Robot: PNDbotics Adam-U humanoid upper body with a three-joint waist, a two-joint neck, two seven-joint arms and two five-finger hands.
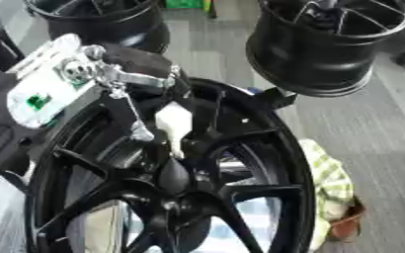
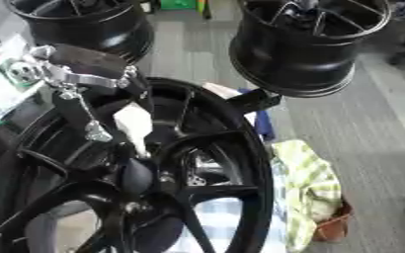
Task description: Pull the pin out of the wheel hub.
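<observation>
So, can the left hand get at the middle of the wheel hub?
Probably yes: the left hand hangs up and to the left of the centre of the wheel hub, though with a white piece and a dark cone between them.

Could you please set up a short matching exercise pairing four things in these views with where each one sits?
Things:
1. left hand
2. large black wheel
3. checked cloth
4. second black wheel

Places:
A. upper right, beyond the nearest wheel
B. right of the nearest wheel's rim, low down
C. reaching in from the upper left toward the hub
D. fills the foreground, spokes facing the camera

Pairs: 1-C, 2-D, 3-B, 4-A
</observation>
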